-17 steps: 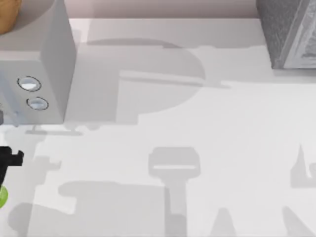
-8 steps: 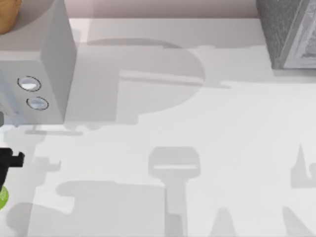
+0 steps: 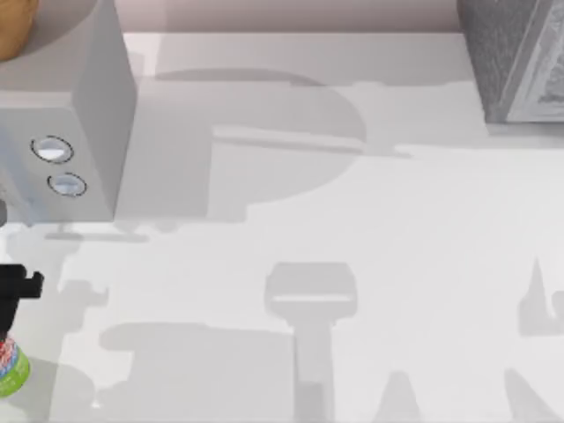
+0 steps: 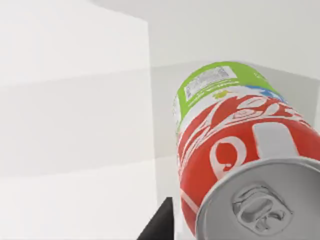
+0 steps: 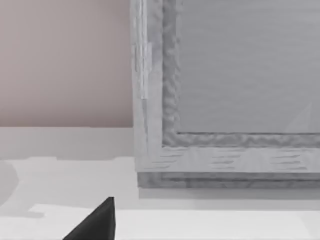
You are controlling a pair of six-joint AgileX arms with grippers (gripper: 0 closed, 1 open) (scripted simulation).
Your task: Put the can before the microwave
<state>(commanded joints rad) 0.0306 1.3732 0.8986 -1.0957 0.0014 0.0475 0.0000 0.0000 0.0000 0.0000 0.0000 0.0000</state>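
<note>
The can [image 3: 11, 366] stands upright at the table's front left edge, red label above a lime-green band, in front of the light-grey microwave [image 3: 79, 115] with its two round knobs. My left gripper [image 3: 9, 326] reaches down onto the can's top end. In the left wrist view the can [image 4: 225, 145] is close up with its silver top nearest, and one black fingertip [image 4: 161, 222] lies against its side. The other finger is hidden behind the can. My right gripper [image 5: 102, 220] is parked at a distance, facing the back right.
A darker speckled grey box [image 3: 515, 62] stands at the back right corner and also appears in the right wrist view [image 5: 225, 100]. A brown rounded object [image 3: 13, 26] sits on the microwave's top. Arm shadows cross the white table [image 3: 352, 229].
The can has slid down the top view at the left edge; earlier only a green sliver showed, now its red label shows too. The left gripper's black body has barely shifted.
</note>
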